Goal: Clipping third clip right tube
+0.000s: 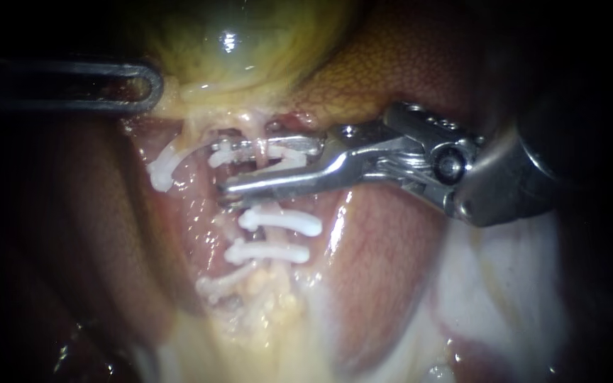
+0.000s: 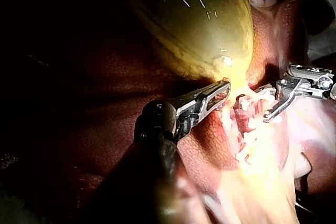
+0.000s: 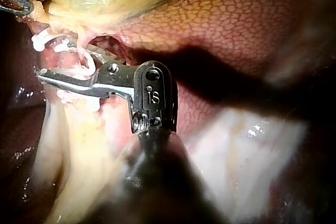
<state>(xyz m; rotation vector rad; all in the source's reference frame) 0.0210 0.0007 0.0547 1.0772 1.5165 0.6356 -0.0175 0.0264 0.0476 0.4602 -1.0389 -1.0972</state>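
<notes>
Here, the right instrument reaches in level, its hand parted, clasping a white clip across the right tube.

Set clips crowd the tube below the right instrument; bare tissue alongside lies open.

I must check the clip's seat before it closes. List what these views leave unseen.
1. Top clip: endoscope view, partly behind the right instrument; what it encloses is hidden.
2. Lowest clip: endoscope view, blurred, outline unclear.
3. Left instrument: endoscope view, shaft lost in darkness.
4. Clips: left wrist view, washed out by glare, cannot be counted.
</notes>
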